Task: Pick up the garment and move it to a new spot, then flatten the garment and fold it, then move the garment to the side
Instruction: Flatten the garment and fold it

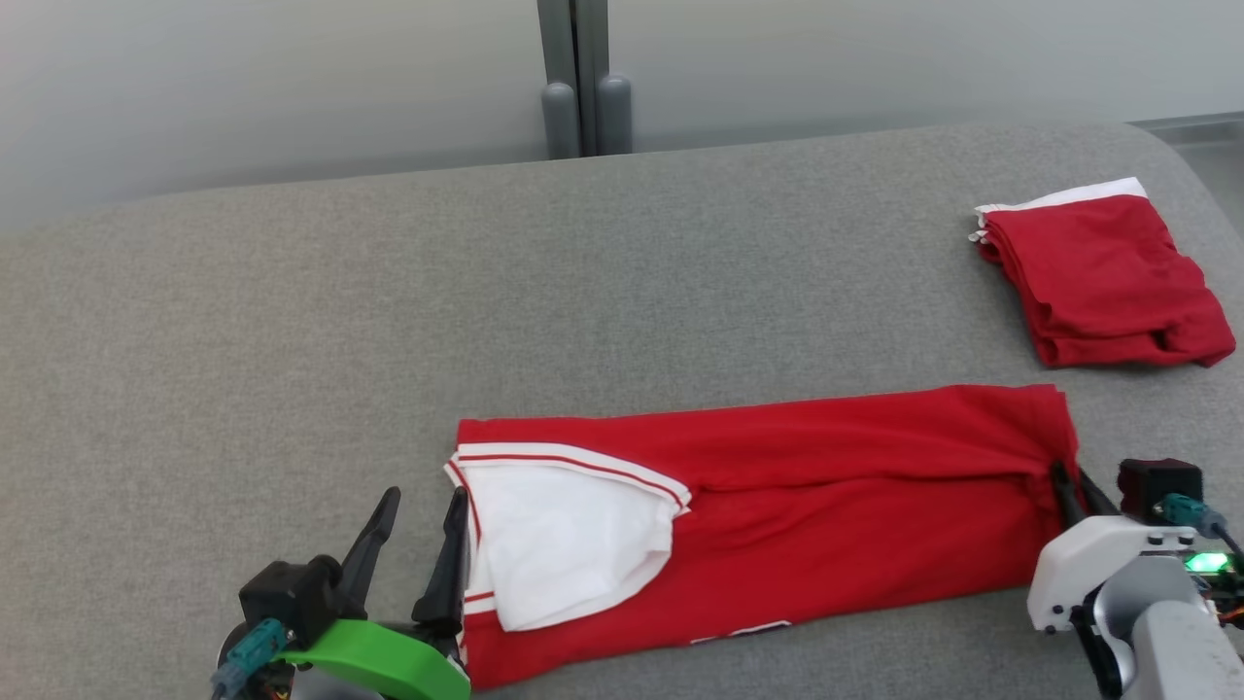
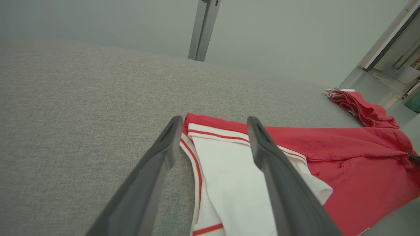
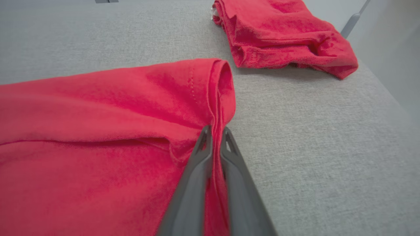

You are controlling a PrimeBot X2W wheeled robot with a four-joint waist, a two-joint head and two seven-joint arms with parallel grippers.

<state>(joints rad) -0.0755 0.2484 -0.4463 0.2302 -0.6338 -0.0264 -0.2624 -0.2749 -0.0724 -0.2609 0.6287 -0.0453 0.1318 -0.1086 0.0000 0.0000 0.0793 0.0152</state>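
Garment (image 1: 826,486), soft, light and limp, lies folded lengthwise on the grey surface (image 1: 292,340). Right gripper (image 3: 215,132) pinches its hem edge; left gripper (image 1: 418,510), spread wide, should probably take the collar corner.

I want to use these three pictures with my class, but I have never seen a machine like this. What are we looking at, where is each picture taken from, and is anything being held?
It is a wheeled robot with two arms, each ending in a two-fingered gripper. The wide picture comes from its head camera, looking down on a grey padded surface. The other two come from cameras on its wrists, looking along the fingers. A long red garment with a white inner part lies flat; a second folded red garment lies apart at the far right. The right gripper is pinched shut on the long garment's right edge. The left gripper is open at the left end, holding nothing.
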